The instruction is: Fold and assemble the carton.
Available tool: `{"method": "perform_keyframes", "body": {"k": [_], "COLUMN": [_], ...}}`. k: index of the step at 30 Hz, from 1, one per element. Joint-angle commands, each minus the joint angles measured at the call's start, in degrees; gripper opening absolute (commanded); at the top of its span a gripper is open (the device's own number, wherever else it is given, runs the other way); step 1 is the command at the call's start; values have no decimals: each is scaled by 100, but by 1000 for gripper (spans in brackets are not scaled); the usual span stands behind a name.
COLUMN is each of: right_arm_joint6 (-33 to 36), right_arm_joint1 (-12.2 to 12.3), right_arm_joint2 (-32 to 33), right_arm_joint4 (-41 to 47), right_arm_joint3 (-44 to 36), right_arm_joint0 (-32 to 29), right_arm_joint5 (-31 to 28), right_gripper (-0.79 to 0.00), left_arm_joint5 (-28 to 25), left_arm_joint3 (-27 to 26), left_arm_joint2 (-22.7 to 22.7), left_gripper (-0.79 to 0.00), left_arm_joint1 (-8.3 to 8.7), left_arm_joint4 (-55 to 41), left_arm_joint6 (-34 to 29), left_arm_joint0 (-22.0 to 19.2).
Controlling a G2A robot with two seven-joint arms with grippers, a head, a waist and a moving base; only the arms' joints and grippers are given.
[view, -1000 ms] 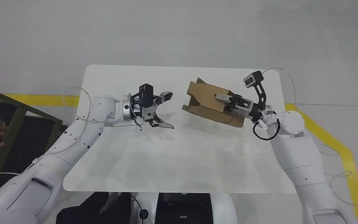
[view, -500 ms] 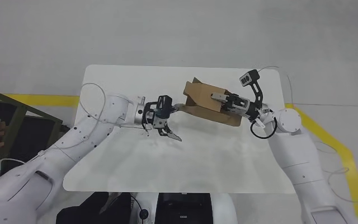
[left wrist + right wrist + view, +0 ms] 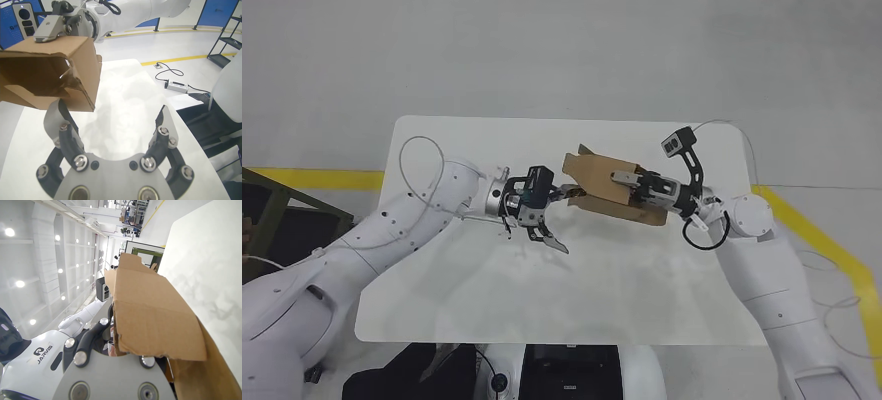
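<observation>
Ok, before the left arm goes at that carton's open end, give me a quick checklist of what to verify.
1. Right gripper holding the carton: ok, clamped on its top panel.
2. Left gripper open: ok, jaws wide apart.
3. Left fingertip at the carton's open end: ok, it appears to touch the lower edge.
4. End flaps folded in: not ok, the end gapes open.
5. Carton resting on the table: no, it is held up in the air.
</observation>
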Motion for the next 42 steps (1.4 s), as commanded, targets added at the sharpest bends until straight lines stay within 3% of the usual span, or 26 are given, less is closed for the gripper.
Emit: {"method": "perform_keyframes", "body": {"k": [1, 27, 42], "right_arm_joint6": [7, 155, -49], "right_arm_joint1": [1, -9, 17], "right_arm_joint2": [-6, -117, 130], "right_arm_joint4": [-16, -24, 169], "right_arm_joint3": [-8, -121, -81], "right_arm_joint0": [-7, -66, -114], "right_arm_joint5": [2, 23, -77], "right_gripper": [-785, -785, -785], "left_arm_joint5": [0, 0, 183], "left_arm_joint3": [26, 271, 456], "left_arm_joint2": [71, 748, 224], "left_gripper": [0, 0, 0], "left_arm_joint1": [-2, -103, 7], "left_arm_joint4": [13, -212, -370], "left_arm_joint6": [62, 442, 630], "left_arm_joint0": [-71, -679, -336]}}
